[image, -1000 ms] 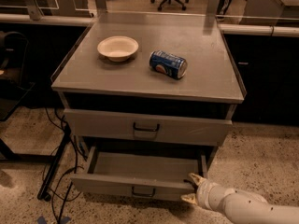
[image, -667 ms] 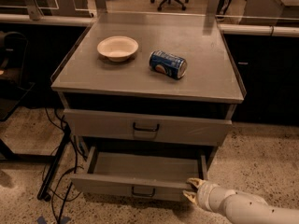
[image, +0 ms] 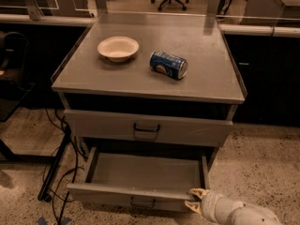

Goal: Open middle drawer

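**One drawer out, claw closed at its corner**

The middle drawer (image: 145,171) stands pulled well out beneath the closed upper drawer (image: 108,123), and only its own grey floor shows inside. The gripper (image: 193,198) sits low at the right end of the front panel, tips closed and grasping it. It looks like sheet metal: stiff, smooth-faced and probably light. A push at one corner may skew it. The small black loop handle (image: 143,202) at mid-front offers the straightest pull.
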Controlling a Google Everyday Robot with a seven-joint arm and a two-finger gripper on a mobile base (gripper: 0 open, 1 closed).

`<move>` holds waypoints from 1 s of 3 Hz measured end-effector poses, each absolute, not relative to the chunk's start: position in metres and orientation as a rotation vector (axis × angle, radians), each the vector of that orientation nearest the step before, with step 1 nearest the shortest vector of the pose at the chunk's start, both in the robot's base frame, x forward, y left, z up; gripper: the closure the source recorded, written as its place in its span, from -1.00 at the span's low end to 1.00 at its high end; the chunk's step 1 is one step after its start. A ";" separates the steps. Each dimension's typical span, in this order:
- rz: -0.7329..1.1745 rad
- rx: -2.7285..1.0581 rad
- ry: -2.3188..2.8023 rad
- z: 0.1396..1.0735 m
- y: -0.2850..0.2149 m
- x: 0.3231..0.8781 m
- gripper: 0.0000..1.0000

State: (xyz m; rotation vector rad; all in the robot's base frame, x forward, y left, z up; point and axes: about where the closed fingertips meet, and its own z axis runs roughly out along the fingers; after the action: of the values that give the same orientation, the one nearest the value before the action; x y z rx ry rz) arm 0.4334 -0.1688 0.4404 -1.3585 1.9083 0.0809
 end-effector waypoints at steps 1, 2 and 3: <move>0.078 -1.371 1.896 0.442 -0.168 0.426 1.00; 0.078 -1.371 1.896 0.442 -0.168 0.426 0.46; 0.079 -1.371 1.896 0.442 -0.168 0.426 0.00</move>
State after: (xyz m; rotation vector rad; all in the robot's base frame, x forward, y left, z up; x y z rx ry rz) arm 0.4259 -0.1679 0.4424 -1.3707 1.8958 0.0785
